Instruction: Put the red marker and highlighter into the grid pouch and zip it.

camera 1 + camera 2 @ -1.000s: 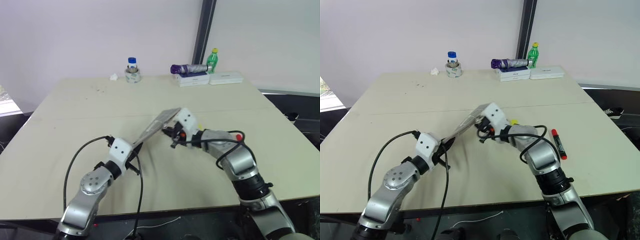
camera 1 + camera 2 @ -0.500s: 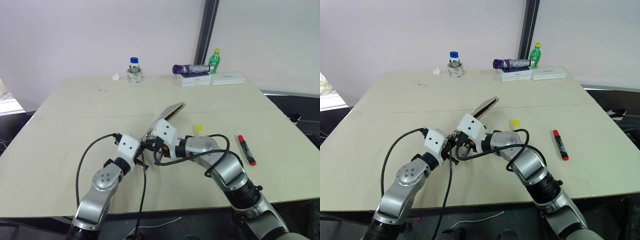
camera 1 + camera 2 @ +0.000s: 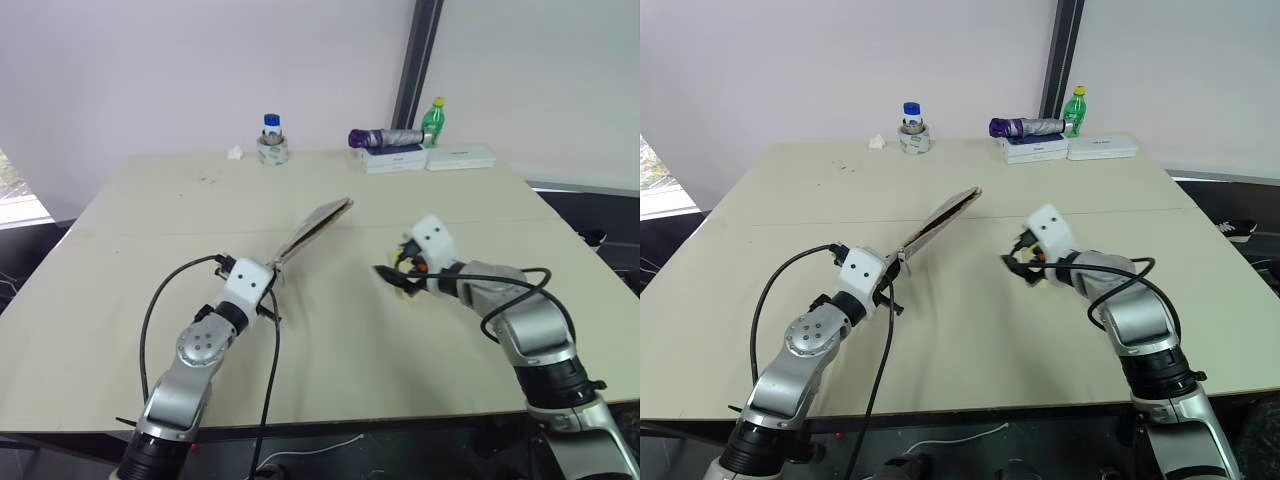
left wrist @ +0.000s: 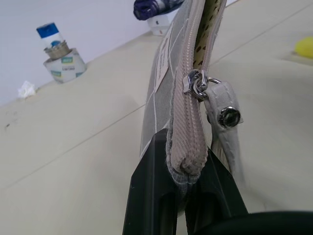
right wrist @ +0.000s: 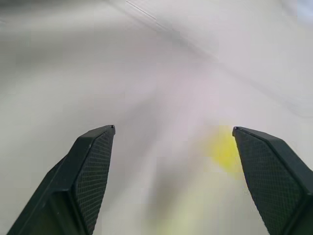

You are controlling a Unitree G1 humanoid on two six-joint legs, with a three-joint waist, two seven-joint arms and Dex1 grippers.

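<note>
Grid pouch [image 3: 312, 229]: held edge-up at frame centre, one end clamped between the closed fingers of the left gripper [image 3: 274, 281], the zipper pull [image 4: 222, 115] hanging near that end. Highlighter [image 5: 223, 149]: seen as a yellow blur on the table [image 3: 150, 220], right of centre, framed by the widely parted fingers of the right gripper [image 3: 392, 276], untouched. Along the table's far edge, upper frame: a blue-capped jar [image 3: 271, 139] and a green bottle [image 3: 432, 120].

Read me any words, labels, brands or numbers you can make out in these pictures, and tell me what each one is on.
No text can be read.
Small jar: green and white label, print too small to read.
Grid pouch: white label seen edge-on, unreadable.
Green bottle: label too small to read.
White boxes: no readable marking.
</note>
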